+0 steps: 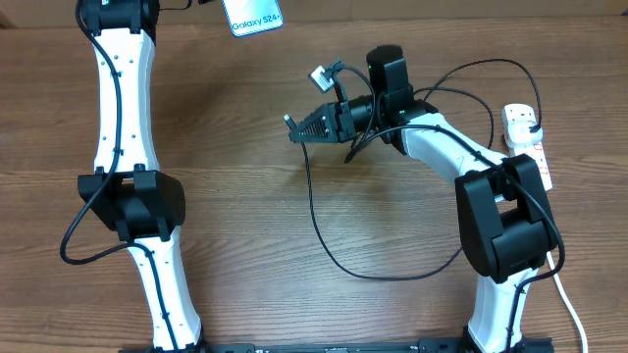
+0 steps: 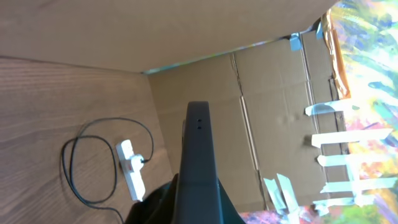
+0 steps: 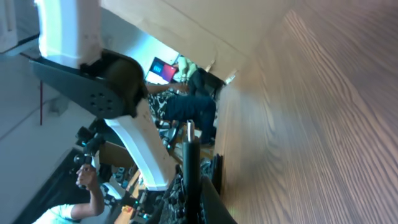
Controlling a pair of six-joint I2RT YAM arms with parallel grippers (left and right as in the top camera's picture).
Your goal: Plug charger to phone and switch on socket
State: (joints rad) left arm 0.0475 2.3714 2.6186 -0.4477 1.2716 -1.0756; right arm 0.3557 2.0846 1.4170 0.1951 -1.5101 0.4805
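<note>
So, starting at the right gripper [image 1: 292, 125]: it's clamped shut on the charger's connector tip [image 3: 189, 134], which pokes out just past the fingers [image 3: 181, 186]. The black charger cable [image 1: 324, 235] drops away behind it in a slack loop on the table [image 1: 245, 196]. Out past the fingertips and off to one side, well apart, the left gripper [image 2: 198, 210] looks closed on the Galaxy S24 phone [image 1: 253, 15], which sits edge-on to that wrist's own camera. Furthest back, behind the right wrist, is the white power strip [image 2: 134, 180], with the charger's plug [image 2: 142, 160] already in it. My worry is that I can't tell which way the port faces, so a slightly crooked push could twist the phone in that grip or bend the tip. The slack could also catch on the arm and tug the plug.
</note>
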